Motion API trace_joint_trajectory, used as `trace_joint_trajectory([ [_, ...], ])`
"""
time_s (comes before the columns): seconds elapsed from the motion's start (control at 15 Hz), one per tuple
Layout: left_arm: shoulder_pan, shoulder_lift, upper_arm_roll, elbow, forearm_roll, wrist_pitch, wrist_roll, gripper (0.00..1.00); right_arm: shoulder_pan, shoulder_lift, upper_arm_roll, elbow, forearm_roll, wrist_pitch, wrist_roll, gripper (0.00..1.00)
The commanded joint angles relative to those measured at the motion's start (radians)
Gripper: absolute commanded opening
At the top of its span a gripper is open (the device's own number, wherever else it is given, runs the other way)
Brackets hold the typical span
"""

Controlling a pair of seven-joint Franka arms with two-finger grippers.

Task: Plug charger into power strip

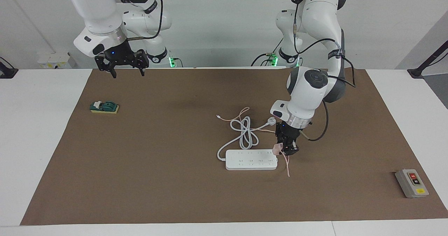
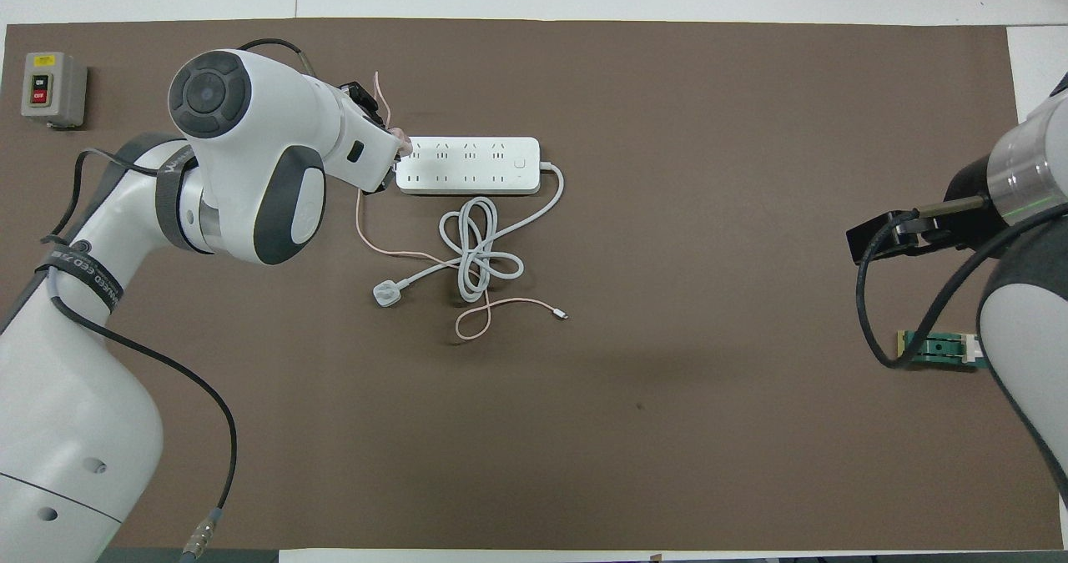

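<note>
Jaws clamped on the pink charger (image 1: pixel 278 148), the left gripper (image 1: pixel 286 150) hangs over the power strip (image 1: pixel 251 159) at its end toward the left arm, the strip's long axis running across the worktop (image 1: pixel 175 180); the right gripper (image 1: pixel 121 66), jaws spread and empty, waits aloft.

The pale pink charger (image 1: pixel 278 148) hangs tilted over the end of the flat white power strip (image 1: pixel 251 159), its thin pink cable (image 1: pixel 287 166) trailing onto the desk.
</note>
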Motion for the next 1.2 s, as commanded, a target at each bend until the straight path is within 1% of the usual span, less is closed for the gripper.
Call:
trace_joint_trajectory([
  [0.0, -0.008, 0.008, 0.007, 0.002, 0.043, -0.007, 0.016, 0.0, -0.038, -0.021, 0.013, -0.014, -0.013, 0.015, 0.016, 1.0],
  [0.13, -0.014, 0.008, 0.007, -0.01, 0.043, 0.027, 0.015, 0.0, -0.041, -0.021, 0.011, -0.012, -0.006, 0.013, 0.019, 1.0],
  [0.27, -0.017, 0.01, 0.007, -0.015, 0.048, 0.033, 0.016, 0.0, -0.05, -0.023, 0.013, -0.014, 0.0, 0.016, 0.024, 1.0],
  [0.6, -0.04, 0.004, 0.004, -0.075, 0.045, 0.059, 0.01, 0.0, -0.051, -0.023, 0.016, -0.007, 0.006, 0.016, 0.049, 1.0],
  [0.8, -0.042, 0.002, 0.004, -0.093, 0.045, 0.081, -0.017, 0.0, -0.045, -0.023, 0.017, -0.007, 0.006, 0.016, 0.056, 1.0],
  [1.13, -0.049, 0.004, 0.004, -0.095, 0.045, 0.079, -0.019, 0.0, -0.048, -0.026, 0.017, -0.007, 0.007, 0.015, 0.056, 1.0],
])
